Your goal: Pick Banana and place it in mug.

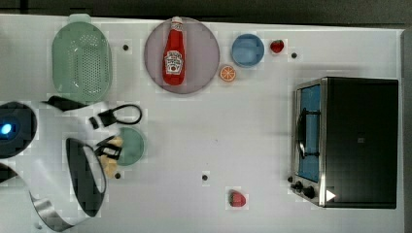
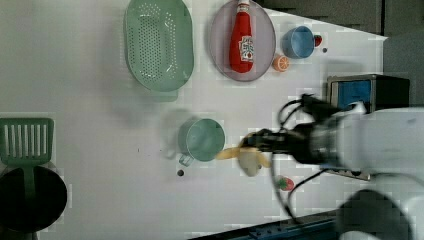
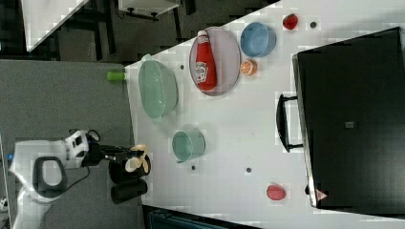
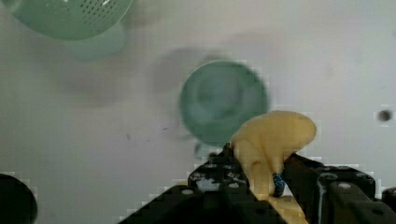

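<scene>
The banana, a pale yellow-tan piece, is pinched between my gripper's black fingers and hangs above the table. In the wrist view the round muted-green mug stands upright just beyond the banana's tip. In the top view the gripper with the banana is at the left edge of the mug. The left view has the banana just right of the mug, whose small handle points down-left. The right view puts the banana left of the mug.
A perforated pale-green colander lies behind the mug. A grey plate carries a ketchup bottle. Beside it are an orange slice, a blue cup and a strawberry. A toaster oven stands at the top view's right, another strawberry near it.
</scene>
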Robot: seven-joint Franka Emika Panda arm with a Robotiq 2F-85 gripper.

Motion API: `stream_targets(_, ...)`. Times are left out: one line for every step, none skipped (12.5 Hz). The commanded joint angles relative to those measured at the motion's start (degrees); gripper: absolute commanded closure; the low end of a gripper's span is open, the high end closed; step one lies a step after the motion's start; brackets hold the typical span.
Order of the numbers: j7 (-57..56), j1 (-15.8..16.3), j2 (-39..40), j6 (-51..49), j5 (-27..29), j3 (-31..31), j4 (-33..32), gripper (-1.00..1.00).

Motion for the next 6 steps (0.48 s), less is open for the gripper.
stream_targets(9.36,-1.23,0.04,5.97,-0.82,0.22,-5.21,0.38)
stream_targets(10.49,-1.21,1.11,9.13,-0.92,0.67,-6.98,0.38)
stream_targets(11.34,-1.21,2.12,12.20,-0.98,0.94,-8.64,0.38)
stream_targets(11.64,-1.21,3.07,14.97,-1.06,0.95,-10.21,0.38)
stream_targets(11.64,-1.21,3.99,17.70,-1.06,0.95,-11.57,0.38)
stream_targets(11.64,-1.21,4.89,19.96,-1.08,0.93,-12.77,0.38)
